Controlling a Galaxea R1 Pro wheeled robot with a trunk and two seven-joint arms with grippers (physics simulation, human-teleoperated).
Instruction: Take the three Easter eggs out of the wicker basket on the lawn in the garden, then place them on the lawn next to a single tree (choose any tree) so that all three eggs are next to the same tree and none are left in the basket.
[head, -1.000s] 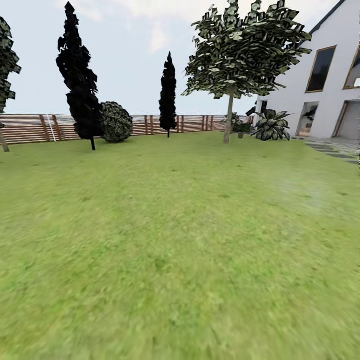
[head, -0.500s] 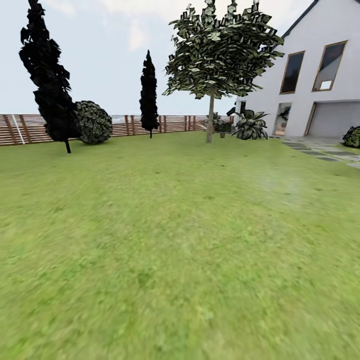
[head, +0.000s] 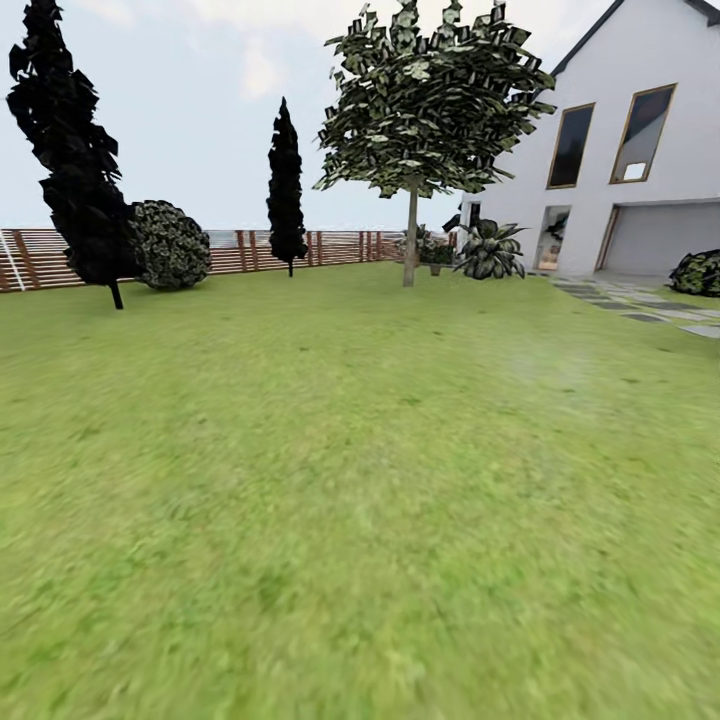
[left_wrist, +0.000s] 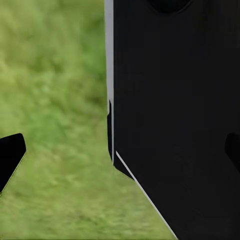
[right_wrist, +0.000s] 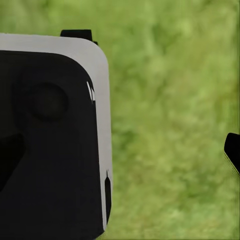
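Observation:
The lawn (head: 360, 450) stretches wide and green ahead of me in the head view. At its far side stands a tree (head: 410, 240) with a straight grey-brown trunk and a broad leafy canopy, near the house corner. The wicker basket and the Easter eggs are out of view. In the left wrist view, my left gripper (left_wrist: 120, 155) hangs over grass beside the robot's black body, its fingertips (left_wrist: 10, 155) far apart and nothing between them. My right gripper (right_wrist: 120, 150) is open too, one fingertip (right_wrist: 232, 150) over grass, with nothing held.
Two dark cypress-like trees (head: 75, 170) (head: 286, 190) and a round bush (head: 168, 245) stand before the brown slat fence (head: 330, 247). A white house (head: 640, 150) rises at the right, with grey paving slabs (head: 640, 305), a spiky plant (head: 490, 250) and another bush (head: 700, 272).
The head view has swung to the right: trees and fence slid left in the picture and more of the house and paving came into view. Nothing in the garden itself moved.

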